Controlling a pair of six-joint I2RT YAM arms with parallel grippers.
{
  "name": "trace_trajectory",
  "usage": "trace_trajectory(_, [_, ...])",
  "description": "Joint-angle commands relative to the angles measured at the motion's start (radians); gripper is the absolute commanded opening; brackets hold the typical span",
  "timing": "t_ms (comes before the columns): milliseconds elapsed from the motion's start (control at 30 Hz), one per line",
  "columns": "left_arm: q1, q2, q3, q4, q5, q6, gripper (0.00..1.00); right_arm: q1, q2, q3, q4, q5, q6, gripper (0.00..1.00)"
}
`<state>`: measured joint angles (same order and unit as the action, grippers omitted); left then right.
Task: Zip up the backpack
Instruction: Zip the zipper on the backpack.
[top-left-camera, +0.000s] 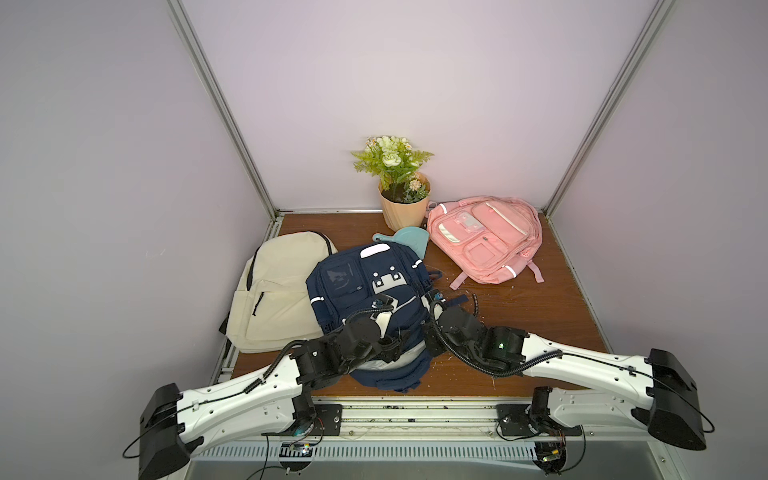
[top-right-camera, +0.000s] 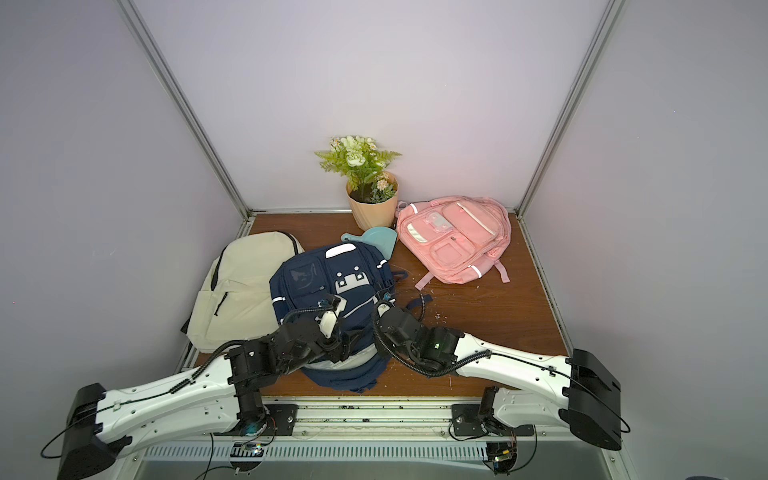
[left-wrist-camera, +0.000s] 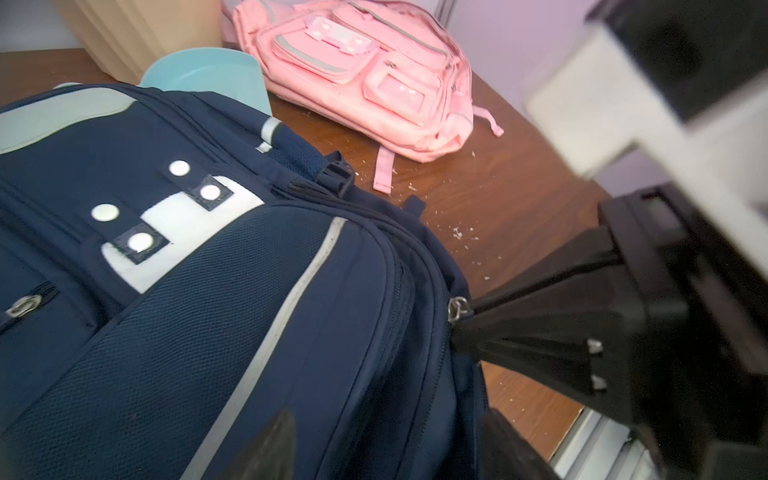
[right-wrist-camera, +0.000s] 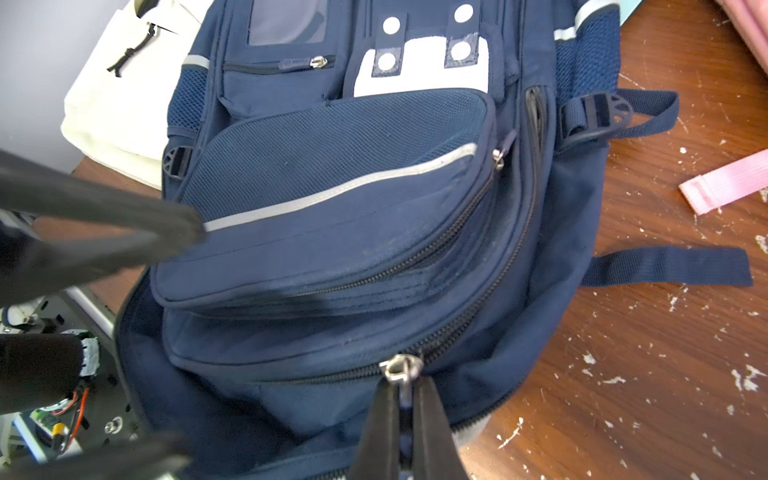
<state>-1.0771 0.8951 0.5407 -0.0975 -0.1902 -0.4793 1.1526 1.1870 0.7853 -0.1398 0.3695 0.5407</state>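
Observation:
A navy backpack lies flat in the middle of the wooden table, its top end toward me. Its main zipper is partly open, and the compartment gapes on the side of the slider nearer the left arm. My right gripper is shut on the metal zipper pull at the backpack's right edge. My left gripper hovers open over the front pocket, its fingers wide apart and holding nothing.
A cream backpack lies partly under the navy one on the left. A pink backpack sits at the back right, with its strap near the navy one. A flower pot and a teal scoop stand behind. White crumbs dot the table.

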Motion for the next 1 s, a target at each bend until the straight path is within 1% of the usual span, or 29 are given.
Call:
trace_trajectory(0, [-0.022,0.038,-0.019,0.128,0.032,0.072,0.65,0.007,-0.030,0.055,0.063,0.011,-0.013,0.00])
trace_trajectory(100, [-0.024,0.078,-0.018,0.143,0.038,0.087,0.62,0.009,-0.029,0.052,0.074,0.001,-0.010,0.00])
trace_trajectory(233, [-0.024,0.144,0.000,0.117,-0.007,0.095,0.53,0.014,-0.022,0.057,0.089,-0.014,-0.013,0.00])
trace_trajectory(367, [-0.024,0.193,-0.001,0.114,-0.062,0.085,0.39,0.029,-0.008,0.072,0.088,-0.022,-0.021,0.00])
trace_trajectory(467, [-0.024,0.212,-0.008,0.116,-0.092,0.081,0.26,0.037,0.000,0.076,0.085,-0.023,-0.022,0.00])
trace_trajectory(567, [-0.024,0.211,-0.023,0.117,-0.108,0.074,0.11,0.036,0.004,0.075,0.063,0.002,-0.015,0.00])
trace_trajectory(667, [-0.024,0.187,-0.047,0.109,-0.123,0.063,0.02,0.015,0.004,0.074,0.012,0.031,-0.004,0.00])
trace_trajectory(733, [-0.024,0.169,-0.065,0.095,-0.140,0.052,0.00,-0.017,-0.008,0.066,-0.009,0.021,-0.002,0.00])
trace_trajectory(867, [-0.024,0.137,-0.104,0.075,-0.139,0.035,0.00,-0.123,-0.042,0.041,-0.037,-0.022,-0.013,0.00])
trace_trajectory(967, [-0.025,0.118,-0.121,0.065,-0.135,0.029,0.00,-0.201,-0.040,0.044,-0.059,-0.043,-0.042,0.00])
